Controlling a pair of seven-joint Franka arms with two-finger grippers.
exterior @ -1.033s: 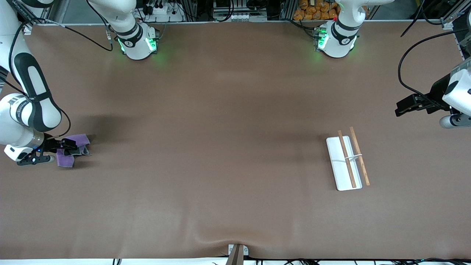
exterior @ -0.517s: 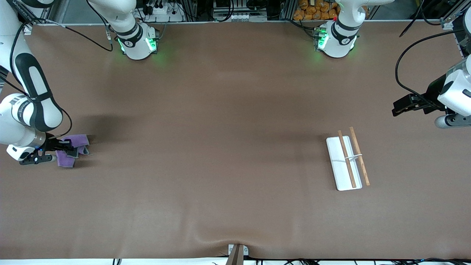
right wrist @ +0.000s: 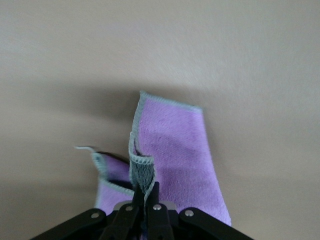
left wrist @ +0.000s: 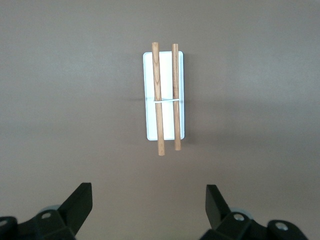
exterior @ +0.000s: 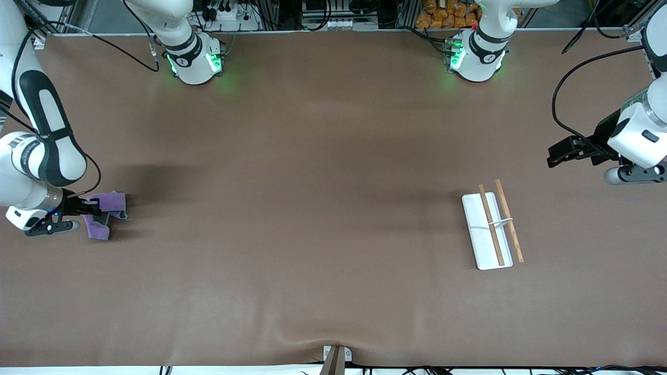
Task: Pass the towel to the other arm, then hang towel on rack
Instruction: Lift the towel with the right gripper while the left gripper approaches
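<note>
The purple towel (exterior: 107, 208) with a grey edge is at the right arm's end of the table. My right gripper (exterior: 94, 208) is shut on a fold of it; in the right wrist view the fingers pinch the grey fold and the towel (right wrist: 175, 150) hangs crumpled from them. The rack (exterior: 482, 234), a white tray with two brown rods, lies toward the left arm's end; it also shows in the left wrist view (left wrist: 148, 110). My left gripper (exterior: 556, 159) is open and empty in the air near the rack, toward the table's end.
The brown table cover (exterior: 312, 208) has a ripple near the front edge. A clamp (exterior: 336, 357) stands at the middle of the front edge. The arm bases (exterior: 195, 57) stand along the back edge.
My right gripper has closed on the towel and gathered it up, so it looks smaller and more bunched. My left gripper has moved slightly toward the middle of the table.
</note>
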